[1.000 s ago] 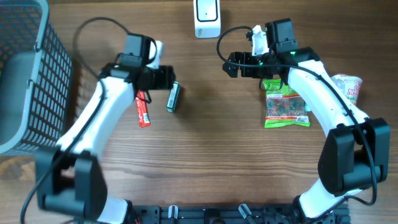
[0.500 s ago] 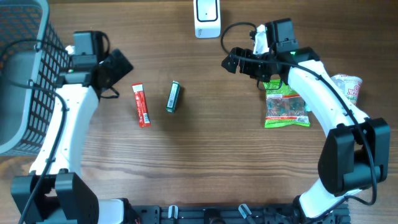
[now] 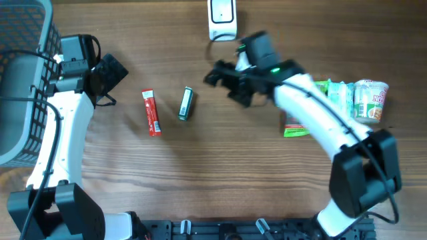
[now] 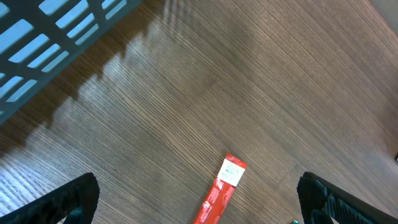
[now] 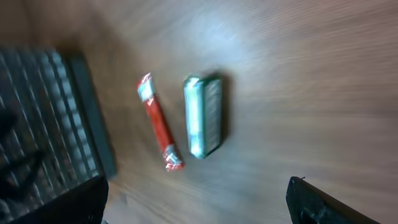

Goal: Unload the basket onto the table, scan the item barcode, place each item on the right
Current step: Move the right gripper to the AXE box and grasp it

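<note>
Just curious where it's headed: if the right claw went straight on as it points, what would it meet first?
Most likely the green pack, almost centred ahead of the right claw; the red stick and the basket lie farther on. Its height is unclear, so it might pass above.

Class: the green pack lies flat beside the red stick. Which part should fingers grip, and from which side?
Grip the green pack at mid-length, across its narrow width, coming straight down from above. It lies flat with long straight sides, and the red stick lies apart from it, leaving room on that side.
</note>
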Controlling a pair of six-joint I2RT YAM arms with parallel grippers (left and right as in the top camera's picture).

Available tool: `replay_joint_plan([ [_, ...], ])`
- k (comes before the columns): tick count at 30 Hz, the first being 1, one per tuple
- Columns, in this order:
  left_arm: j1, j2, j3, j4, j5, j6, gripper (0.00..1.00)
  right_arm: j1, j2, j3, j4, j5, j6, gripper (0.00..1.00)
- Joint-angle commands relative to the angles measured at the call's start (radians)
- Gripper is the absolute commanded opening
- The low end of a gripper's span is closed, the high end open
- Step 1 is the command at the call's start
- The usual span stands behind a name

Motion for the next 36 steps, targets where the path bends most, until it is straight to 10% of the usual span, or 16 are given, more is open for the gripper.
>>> replay_joint_plan([
  [1,0.001,0.0,0.011,0.0,-0.016,-0.014,1.0,0.155,0.002,0.129,-0.062,0.248,0.085,0.92],
  [8,0.001,0.0,0.011,0.0,-0.016,-0.014,1.0,0.273,0.092,0.146,-0.037,0.44,0.26,0.91],
  [36,0.001,0.0,0.011,0.0,-0.016,-0.014,1.0,0.341,0.388,0.146,0.24,0.605,0.118,0.78],
])
